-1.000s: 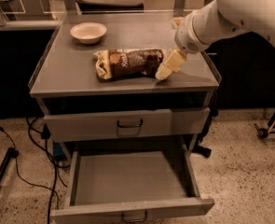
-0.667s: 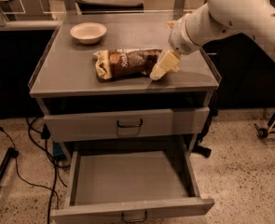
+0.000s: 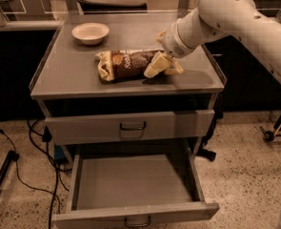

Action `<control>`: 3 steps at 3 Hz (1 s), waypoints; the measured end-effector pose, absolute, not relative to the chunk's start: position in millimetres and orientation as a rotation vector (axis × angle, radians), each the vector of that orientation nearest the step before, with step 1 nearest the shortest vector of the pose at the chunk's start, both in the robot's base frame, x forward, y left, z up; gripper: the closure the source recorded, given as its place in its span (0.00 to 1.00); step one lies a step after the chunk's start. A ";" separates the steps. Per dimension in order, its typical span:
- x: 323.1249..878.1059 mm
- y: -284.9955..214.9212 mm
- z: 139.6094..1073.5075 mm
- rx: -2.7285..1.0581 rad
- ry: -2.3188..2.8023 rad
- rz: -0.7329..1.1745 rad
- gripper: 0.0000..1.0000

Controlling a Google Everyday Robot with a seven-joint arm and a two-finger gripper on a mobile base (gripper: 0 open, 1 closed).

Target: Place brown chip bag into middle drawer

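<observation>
The brown chip bag lies flat on the grey cabinet top, its long side running left to right. My gripper is down at the bag's right end, touching or just over it, and hides that end. The white arm reaches in from the upper right. The middle drawer is pulled out below, low at the front, and its flat tray holds nothing. Its small wire handle shows at the bottom edge.
A small pale round bowl stands at the back left of the cabinet top. A shut grey drawer front with a like handle sits above the open drawer. Cables trail on the floor at the left. A wheeled stand is at the right.
My gripper has moved left and a little down, from just off the bag's right end to onto that end. The bag and the drawers have not moved.
</observation>
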State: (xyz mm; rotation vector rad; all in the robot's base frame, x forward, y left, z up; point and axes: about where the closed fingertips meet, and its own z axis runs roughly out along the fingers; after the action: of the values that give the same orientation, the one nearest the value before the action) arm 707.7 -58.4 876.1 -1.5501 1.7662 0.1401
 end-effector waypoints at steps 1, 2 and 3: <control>713.7 -45.9 863.8 -1.577 1.771 0.163 0.18; 718.4 -35.3 850.1 -1.604 1.780 0.181 0.27; 721.0 -29.4 838.8 -1.622 1.792 0.190 0.49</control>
State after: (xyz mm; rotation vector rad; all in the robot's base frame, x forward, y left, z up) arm 721.0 -29.4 838.8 -1.6220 1.7925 0.1897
